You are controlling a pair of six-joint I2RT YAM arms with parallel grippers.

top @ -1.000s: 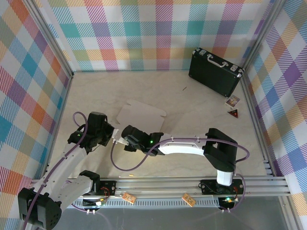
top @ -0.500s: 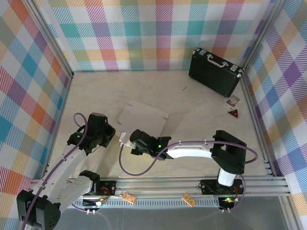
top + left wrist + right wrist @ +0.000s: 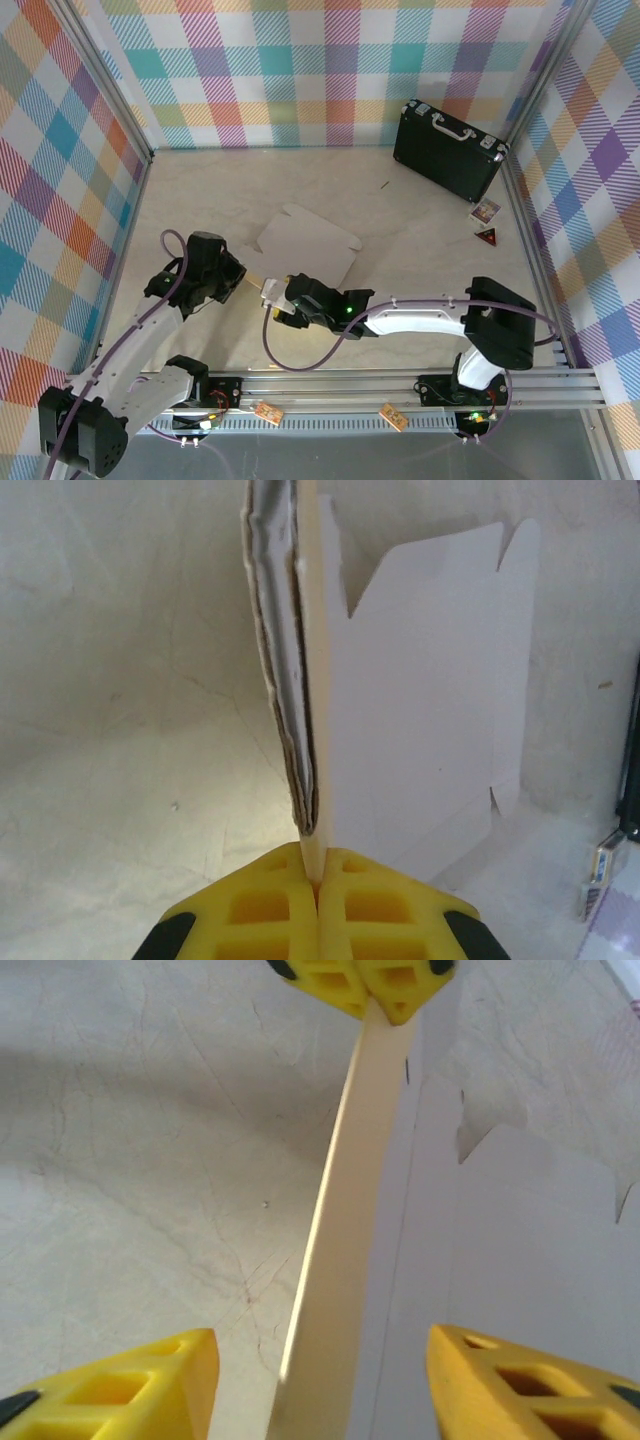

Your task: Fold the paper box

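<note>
**Left fingers pinch the flap, right fingers spread wide**

The paper box (image 3: 305,243) lies white side up on the tabletop (image 3: 420,250), left of centre, with its near edge lifted. The left fingers (image 3: 285,900) are squeezed tight on that raised flap, and the cardboard stands on edge between them. Facing them, the right fingers (image 3: 150,1380) gape wide, one on either side of the same tan strip, gripping nothing. Far back right, a black briefcase (image 3: 447,150) stands by the wall.
</note>
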